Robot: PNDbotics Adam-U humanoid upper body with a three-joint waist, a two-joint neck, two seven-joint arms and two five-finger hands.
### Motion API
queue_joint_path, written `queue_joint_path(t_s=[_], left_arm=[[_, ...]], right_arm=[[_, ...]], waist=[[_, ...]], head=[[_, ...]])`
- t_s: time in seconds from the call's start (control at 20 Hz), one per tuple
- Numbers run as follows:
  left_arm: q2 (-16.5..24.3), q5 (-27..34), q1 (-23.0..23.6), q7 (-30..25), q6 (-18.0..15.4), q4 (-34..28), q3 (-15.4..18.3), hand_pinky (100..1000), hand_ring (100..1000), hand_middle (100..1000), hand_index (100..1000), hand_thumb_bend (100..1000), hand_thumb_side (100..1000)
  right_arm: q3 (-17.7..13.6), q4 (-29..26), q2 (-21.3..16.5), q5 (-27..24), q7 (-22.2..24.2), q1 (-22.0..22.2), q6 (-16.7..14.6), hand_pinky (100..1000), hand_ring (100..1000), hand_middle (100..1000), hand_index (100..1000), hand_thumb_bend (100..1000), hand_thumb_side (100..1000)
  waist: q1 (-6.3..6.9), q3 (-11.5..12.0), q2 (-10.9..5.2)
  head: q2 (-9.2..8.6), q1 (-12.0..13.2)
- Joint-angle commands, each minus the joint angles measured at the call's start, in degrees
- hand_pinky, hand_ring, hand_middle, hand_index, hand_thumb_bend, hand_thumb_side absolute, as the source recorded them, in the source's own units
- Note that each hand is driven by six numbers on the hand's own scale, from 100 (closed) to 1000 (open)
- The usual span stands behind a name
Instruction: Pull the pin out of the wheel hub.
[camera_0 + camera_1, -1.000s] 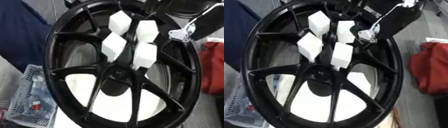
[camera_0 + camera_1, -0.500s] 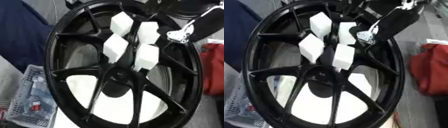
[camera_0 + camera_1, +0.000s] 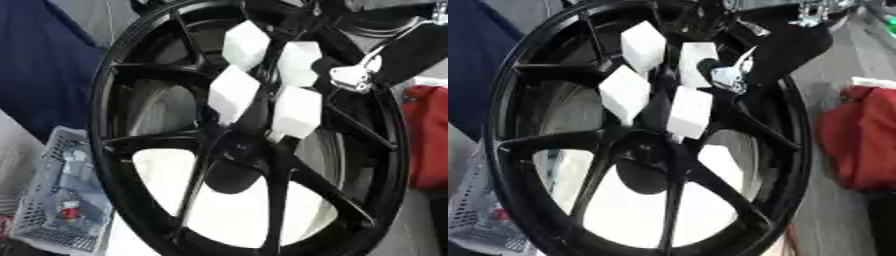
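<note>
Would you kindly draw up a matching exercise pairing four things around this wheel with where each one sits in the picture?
Things:
1. large black spoked wheel
2. four white blocks
3. grey mesh plastic basket
4. red fabric item

Places:
A. at the right edge
B. in the lower left corner, beside the rim
C. filling the middle of the view
D. clustered between the spokes in the wheel's upper part

Pairs: 1-C, 2-D, 3-B, 4-A
</note>
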Motion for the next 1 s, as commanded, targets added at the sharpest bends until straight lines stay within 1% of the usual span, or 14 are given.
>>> queue_joint_path(t_s=[0.05, 0.3, 0.35, 0.45, 0.65, 0.8, 1.0], left_arm=[[0.65, -0.28, -0.37, 0.02, 0.13, -1.18, -0.12, 977, 530, 678, 818, 202, 982], [0.53, -0.37, -0.50, -0.13, 0.24, -1.18, -0.22, 978, 529, 677, 817, 202, 983], [0.53, -0.39, -0.52, -0.15, 0.25, -1.18, -0.23, 978, 529, 676, 816, 196, 979], [0.53, -0.42, -0.58, -0.20, 0.26, -1.18, -0.26, 978, 529, 676, 816, 202, 984], [0.52, -0.45, -0.68, -0.29, 0.27, -1.18, -0.31, 978, 529, 676, 816, 202, 984], [0.51, -0.43, -0.75, -0.34, 0.29, -1.18, -0.32, 979, 529, 676, 815, 202, 984], [0.47, -0.47, -0.75, -0.43, 0.42, -1.18, -0.38, 979, 529, 677, 815, 203, 986]], right_arm=[[-0.45, -0.66, -0.76, 0.99, 0.30, -0.55, 1.06, 864, 906, 871, 985, 100, 590], [-0.11, -0.66, -0.48, 1.49, 0.03, -0.51, 1.35, 862, 903, 868, 983, 100, 601], [-0.04, -0.66, -0.45, 1.51, 0.05, -0.49, 1.40, 863, 903, 869, 983, 100, 592], [0.13, -0.66, -0.42, 1.63, 0.24, -0.41, 1.55, 863, 903, 870, 982, 100, 610], [0.27, -0.66, -0.42, 2.01, 0.71, -0.27, 1.67, 862, 901, 869, 981, 100, 592], [0.26, -0.66, -0.39, 2.31, 0.88, -0.14, 1.84, 860, 896, 866, 979, 100, 553], [0.28, -0.66, -0.32, 2.61, 1.05, 0.09, 2.27, 853, 875, 857, 975, 100, 524]], waist=[[0.26, 0.14, -0.82], [0.10, 0.52, -0.43], [0.07, 0.58, -0.37], [0.00, 0.68, -0.24], [-0.11, 0.84, -0.08], [-0.18, 0.92, 0.00], [-0.29, 0.96, 0.14]], head=[[-0.34, -0.01], [-0.49, 0.00], [-0.50, -0.01], [-0.51, -0.03], [-0.49, -0.01], [-0.56, -0.02], [-0.68, -0.01]])
